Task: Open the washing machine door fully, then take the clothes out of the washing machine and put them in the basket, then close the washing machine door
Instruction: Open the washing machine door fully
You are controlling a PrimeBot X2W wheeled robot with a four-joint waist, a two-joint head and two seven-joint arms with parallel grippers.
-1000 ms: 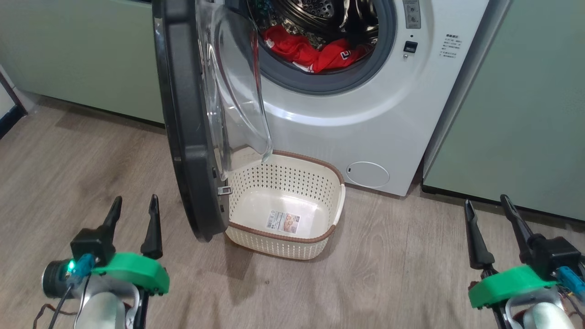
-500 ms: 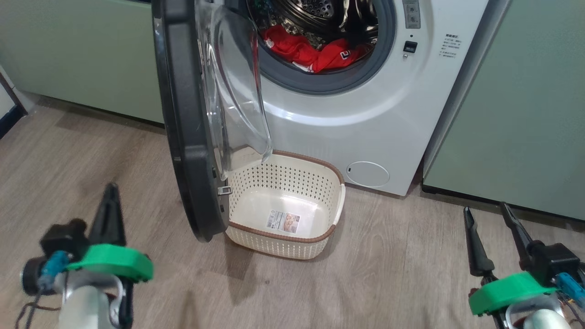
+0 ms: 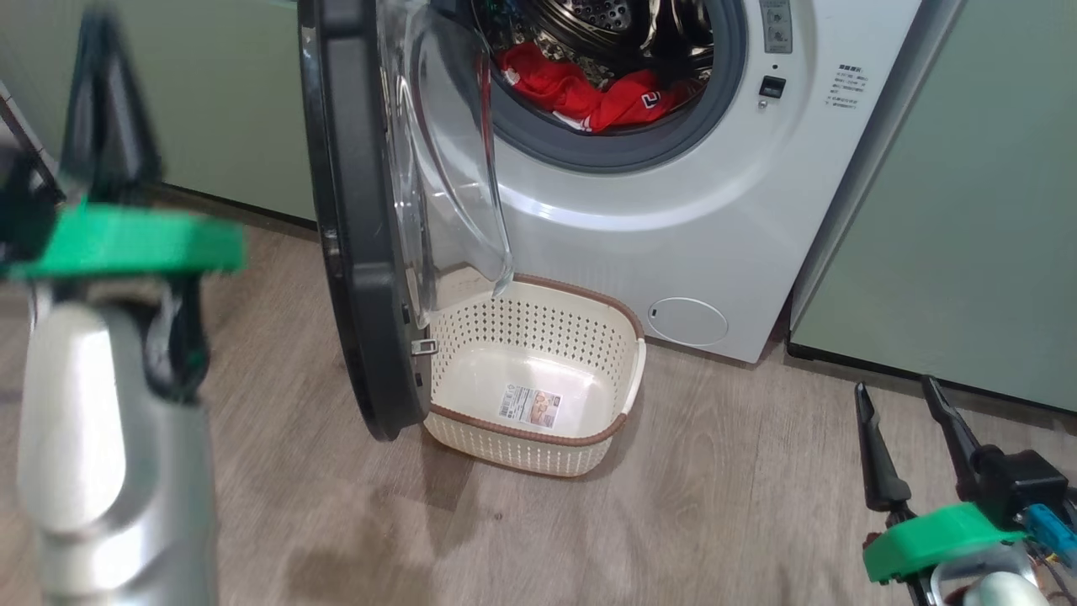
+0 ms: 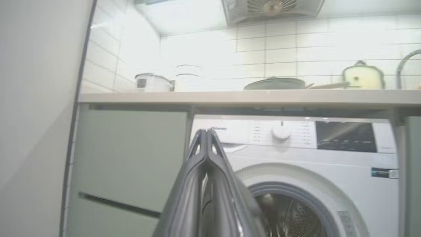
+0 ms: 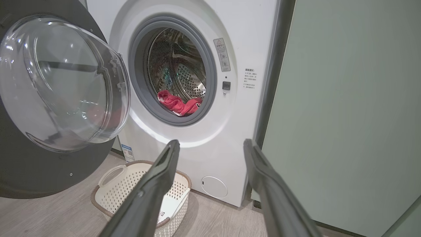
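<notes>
Ahead, clothes well beyond spread right tool.

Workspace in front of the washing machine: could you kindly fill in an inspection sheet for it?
Surface: grey-brown wood-look floor, no spills seen.
Job's things: big white front-loading washing machine; its round black-rimmed glass door stands open; bright red jersey clothes lie in the steel drum; cream perforated plastic basket on the floor below the door, empty but for a sticker.
Clutter: nothing seen.
Grippers: left gripper raised, shut, empty; right gripper low, open, empty.
Cables: thin wires with a blue plug at the right wrist.
Surroundings: pale green cabinets either side; countertop with pots above.
</notes>
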